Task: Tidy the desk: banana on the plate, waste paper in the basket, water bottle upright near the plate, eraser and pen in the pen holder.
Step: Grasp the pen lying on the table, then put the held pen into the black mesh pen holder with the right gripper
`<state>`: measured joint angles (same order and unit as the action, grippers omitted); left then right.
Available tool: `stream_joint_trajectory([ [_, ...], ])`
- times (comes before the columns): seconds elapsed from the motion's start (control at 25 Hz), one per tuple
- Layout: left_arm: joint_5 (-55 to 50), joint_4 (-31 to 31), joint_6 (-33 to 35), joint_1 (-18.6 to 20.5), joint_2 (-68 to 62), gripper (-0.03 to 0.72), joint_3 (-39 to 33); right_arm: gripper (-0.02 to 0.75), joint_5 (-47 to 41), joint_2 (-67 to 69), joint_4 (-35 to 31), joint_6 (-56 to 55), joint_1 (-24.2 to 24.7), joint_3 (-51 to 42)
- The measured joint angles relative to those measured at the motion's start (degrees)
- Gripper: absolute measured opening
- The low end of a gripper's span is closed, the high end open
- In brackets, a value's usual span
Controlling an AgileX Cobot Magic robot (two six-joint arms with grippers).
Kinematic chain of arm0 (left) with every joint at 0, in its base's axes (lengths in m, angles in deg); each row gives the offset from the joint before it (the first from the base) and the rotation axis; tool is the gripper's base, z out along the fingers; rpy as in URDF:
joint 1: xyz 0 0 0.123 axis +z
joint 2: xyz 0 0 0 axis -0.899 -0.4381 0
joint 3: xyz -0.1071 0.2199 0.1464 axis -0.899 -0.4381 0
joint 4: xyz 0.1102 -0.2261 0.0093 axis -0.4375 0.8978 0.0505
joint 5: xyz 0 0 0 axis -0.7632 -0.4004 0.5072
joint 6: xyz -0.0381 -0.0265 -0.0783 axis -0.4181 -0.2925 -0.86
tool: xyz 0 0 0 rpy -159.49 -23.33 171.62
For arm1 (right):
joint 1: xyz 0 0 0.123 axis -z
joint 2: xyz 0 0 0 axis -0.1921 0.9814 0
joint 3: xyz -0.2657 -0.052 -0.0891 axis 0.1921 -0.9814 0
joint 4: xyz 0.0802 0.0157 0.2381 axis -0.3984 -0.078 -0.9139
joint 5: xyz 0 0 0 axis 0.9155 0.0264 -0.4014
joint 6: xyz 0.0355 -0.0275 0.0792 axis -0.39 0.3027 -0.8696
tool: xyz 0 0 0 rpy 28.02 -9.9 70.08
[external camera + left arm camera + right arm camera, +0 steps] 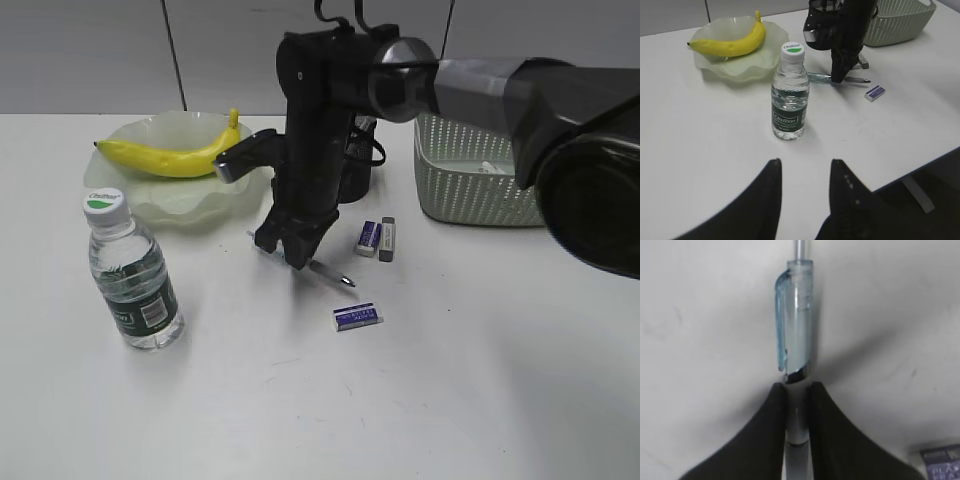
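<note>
My right gripper point(290, 250) reaches down to the desk point(450, 380) and is shut on the pen point(796, 347), a clear blue-clipped pen lying on the desk; its tip point(338, 277) pokes out to the right. The banana point(175, 155) lies on the pale green plate point(150, 205). The water bottle point(130, 275) stands upright in front of the plate. Three erasers lie nearby: one point(357, 317) in front, two point(377, 236) side by side. The pen holder point(355, 175) is mostly hidden behind the right arm. My left gripper point(804, 167) is open and empty, near the desk's front edge.
The green basket point(470, 180) stands at the back right with something white point(488, 167) inside; I cannot tell if it is the waste paper. The right arm crosses above the basket and pen holder.
</note>
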<state>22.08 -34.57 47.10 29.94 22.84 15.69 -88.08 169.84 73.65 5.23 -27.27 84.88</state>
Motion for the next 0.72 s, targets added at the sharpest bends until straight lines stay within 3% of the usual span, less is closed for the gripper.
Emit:
stream_joint_trajectory([
  [0.44, 0.0, 0.0, 0.0, 0.0, 0.0, 0.242, 0.0, 0.108, -2.5, -16.7, 2.0, -5.2, 1.6, 1.9],
  [0.72, 0.0, 0.0, 0.0, 0.0, 0.0, 0.242, 0.0, 0.108, 14.6, -18.0, 3.5, -11.6, 7.5, 1.2],
])
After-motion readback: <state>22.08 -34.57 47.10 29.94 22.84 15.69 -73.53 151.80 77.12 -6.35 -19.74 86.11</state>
